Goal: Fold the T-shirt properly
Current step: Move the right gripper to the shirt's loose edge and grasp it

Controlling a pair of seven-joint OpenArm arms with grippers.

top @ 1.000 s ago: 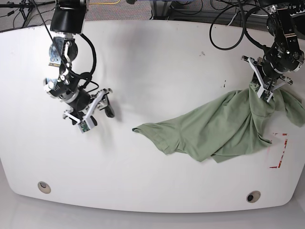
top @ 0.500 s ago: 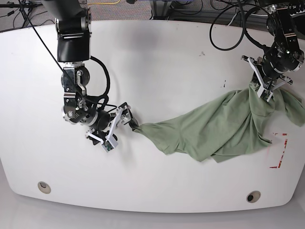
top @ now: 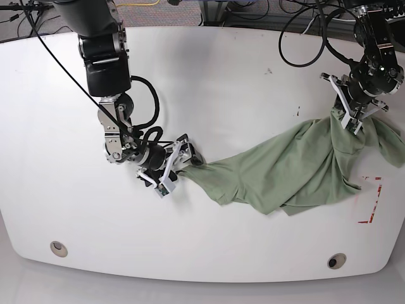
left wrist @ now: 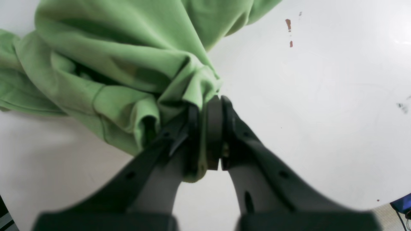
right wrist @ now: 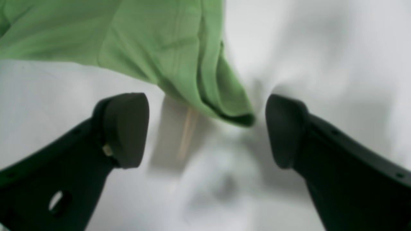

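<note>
My left gripper [top: 350, 121] is clamped hard on a bunched fold of the T-shirt [top: 285, 174], up at about two o'clock on the table [top: 209, 76], and I take that pinch as an anchor: with one end pinned and lifted slightly, the cloth can be drawn out flat instead of sliding as a heap. In the left wrist view the pads [left wrist: 213, 128] are closed with green knit squeezed between them, the fabric gathering into deep creases right at the bite. My right gripper [top: 179, 159] sits low near the table's centre, a little toward eight o'clock, its jaws standing wide, with a hemmed tip of the shirt lying between the two fingers [right wrist: 123, 128] but not yet pinched; neither pad touches it that I can make out. I judge the wide spread is there so I can straddle that edge and close on it, giving me two grips to stretch the garment between. The shirt itself is a pale sage green, soft and limp, trailing in a long rumpled band from the two o'clock hold down toward the centre, its bulk lying around four o'clock. It is twisted and doubled over on itself, so folding proper has not begun. I cannot make out a collar or a logo here.
</note>
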